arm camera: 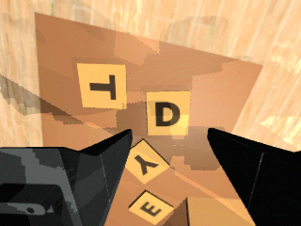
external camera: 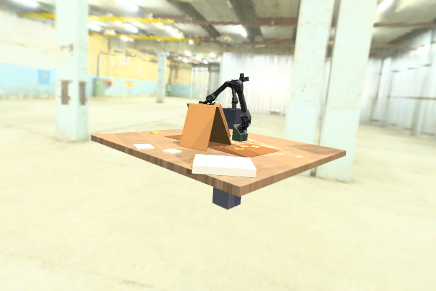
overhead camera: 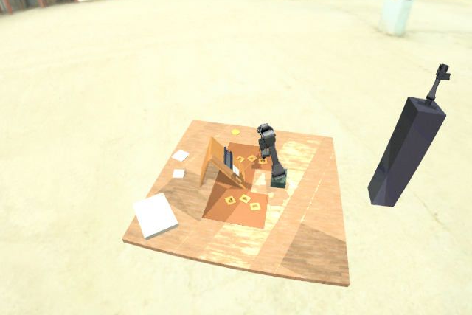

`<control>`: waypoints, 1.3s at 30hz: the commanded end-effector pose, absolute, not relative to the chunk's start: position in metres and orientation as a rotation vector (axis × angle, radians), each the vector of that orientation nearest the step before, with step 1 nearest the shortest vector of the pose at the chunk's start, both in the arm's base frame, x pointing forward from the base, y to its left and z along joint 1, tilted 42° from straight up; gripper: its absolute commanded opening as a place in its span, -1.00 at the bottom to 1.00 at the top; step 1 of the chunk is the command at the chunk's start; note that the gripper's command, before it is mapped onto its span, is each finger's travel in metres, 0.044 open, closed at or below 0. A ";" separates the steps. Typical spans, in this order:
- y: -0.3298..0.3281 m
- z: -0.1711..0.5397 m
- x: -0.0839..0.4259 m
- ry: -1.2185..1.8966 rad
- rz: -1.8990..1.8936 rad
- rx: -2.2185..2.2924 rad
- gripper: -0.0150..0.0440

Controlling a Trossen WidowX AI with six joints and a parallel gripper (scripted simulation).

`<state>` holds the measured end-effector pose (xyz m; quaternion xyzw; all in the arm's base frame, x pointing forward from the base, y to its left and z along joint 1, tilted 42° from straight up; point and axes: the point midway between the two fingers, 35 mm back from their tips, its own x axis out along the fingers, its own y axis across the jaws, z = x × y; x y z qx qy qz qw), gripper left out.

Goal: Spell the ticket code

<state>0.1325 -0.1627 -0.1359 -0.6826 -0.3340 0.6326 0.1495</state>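
My gripper (overhead camera: 263, 156) (arm camera: 168, 133) is open and empty, pointing down above the far part of the brown mat (overhead camera: 236, 218) (arm camera: 226, 94). In the wrist view a D tile (arm camera: 168, 114) lies just beyond and between the fingertips, a T tile (arm camera: 102, 86) lies up and left of it, a Y tile (arm camera: 147, 161) is turned beside the left fingertip, and an E tile (arm camera: 150, 207) is lower down. Three more tiles lie on the near part, one of them a tile (overhead camera: 254, 206) at the right. The orange board (overhead camera: 209, 153) (external camera: 197, 122) leans like a tent. Its white ticket and rail are too small to read.
A thick white block (overhead camera: 155, 215) (external camera: 223, 165) lies near the counter's front left corner. Two white cards, one a nearer card (overhead camera: 178, 173) (external camera: 172, 150), lie left of the board. A yellow disc (overhead camera: 235, 132) (external camera: 154, 132) is at the back. A second arm stands on a dark pillar (overhead camera: 407, 151).
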 end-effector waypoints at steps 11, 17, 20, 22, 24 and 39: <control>-0.138 -0.162 0.130 -0.954 1.819 -1.946 0.66; -0.138 -0.162 0.130 -0.954 1.819 -1.946 0.66; -0.138 -0.162 0.130 -0.954 1.819 -1.946 0.66; -0.138 -0.162 0.130 -0.954 1.819 -1.946 0.66; -0.138 -0.162 0.130 -0.954 1.819 -1.946 0.66; -0.132 -0.168 0.130 -0.954 1.819 -1.946 0.66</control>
